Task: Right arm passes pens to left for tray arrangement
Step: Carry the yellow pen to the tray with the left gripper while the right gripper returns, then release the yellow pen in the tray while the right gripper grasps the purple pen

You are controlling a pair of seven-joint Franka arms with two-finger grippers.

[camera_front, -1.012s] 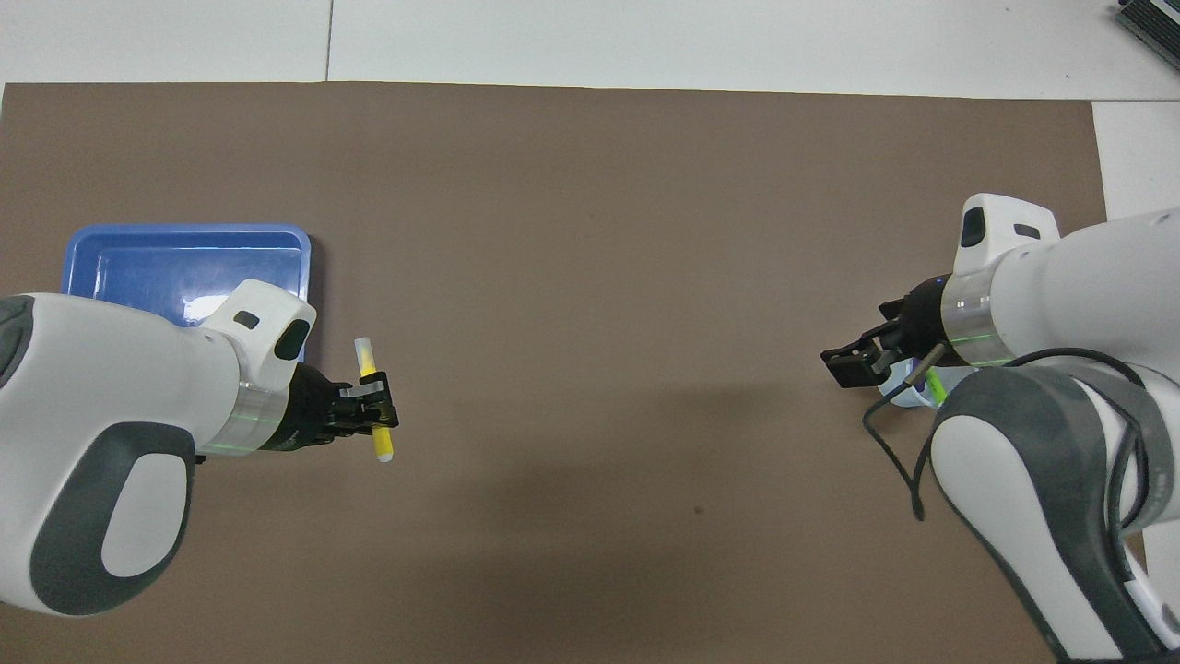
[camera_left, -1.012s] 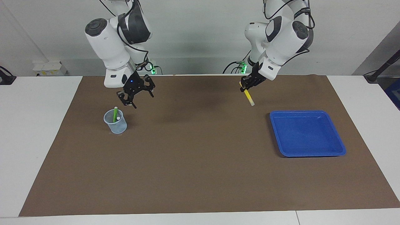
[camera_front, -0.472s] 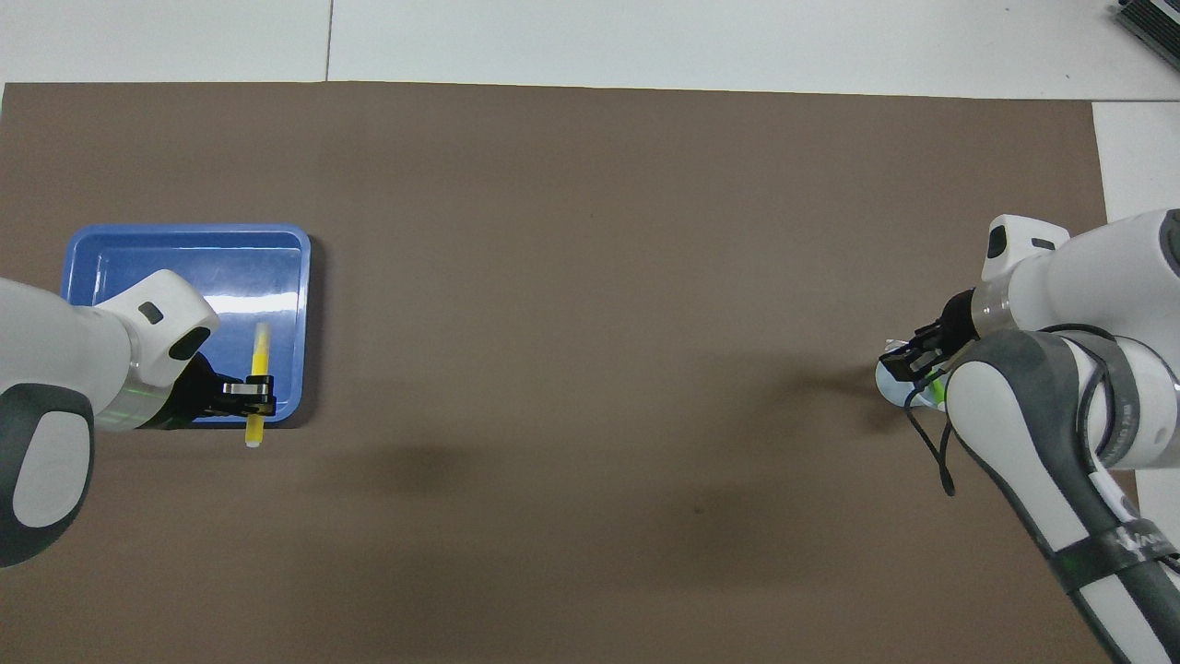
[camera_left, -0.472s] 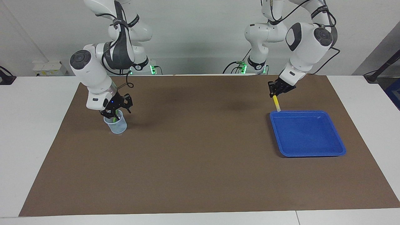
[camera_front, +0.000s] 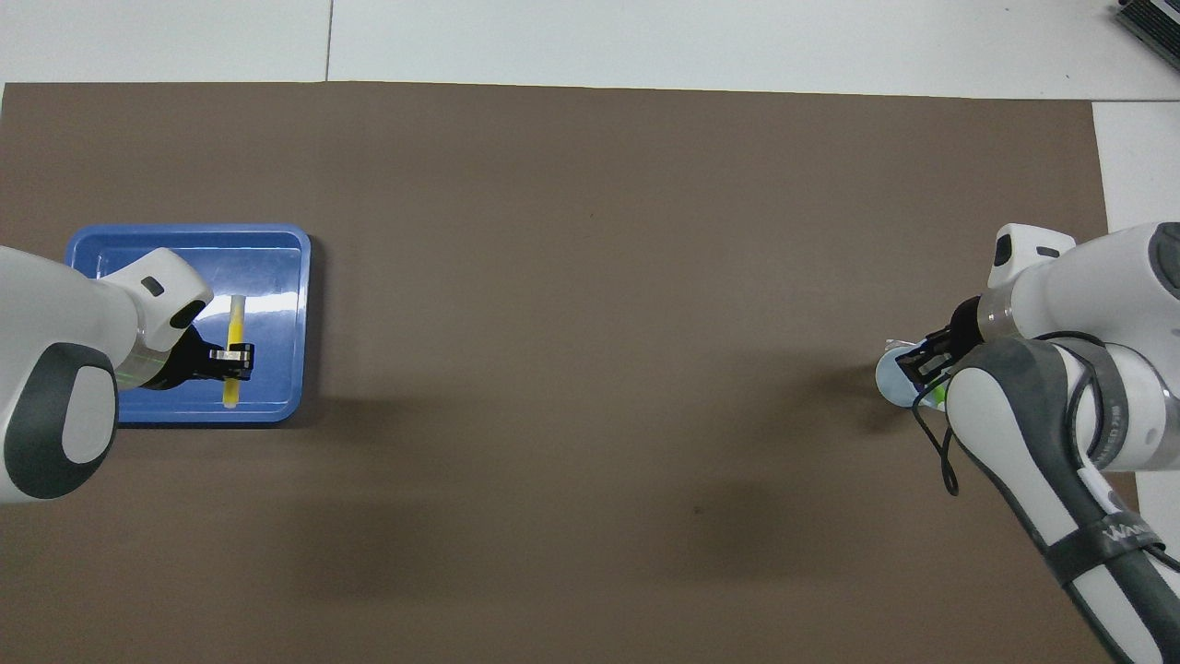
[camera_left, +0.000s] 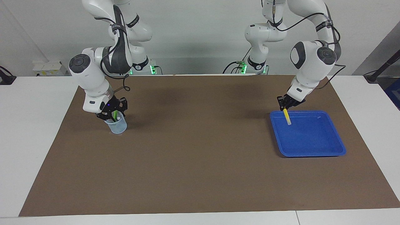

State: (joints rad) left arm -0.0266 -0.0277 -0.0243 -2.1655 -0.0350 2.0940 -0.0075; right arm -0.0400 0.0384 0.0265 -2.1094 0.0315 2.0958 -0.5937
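The left arm bends down with its claw (camera_left: 285, 107) low and clamped tight. The right arm bends down with its claw (camera_left: 112, 115) low and pointing downward.

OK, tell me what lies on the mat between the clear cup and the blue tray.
Nothing: in both views the brown mat is bare between the clear cup and the blue tray.
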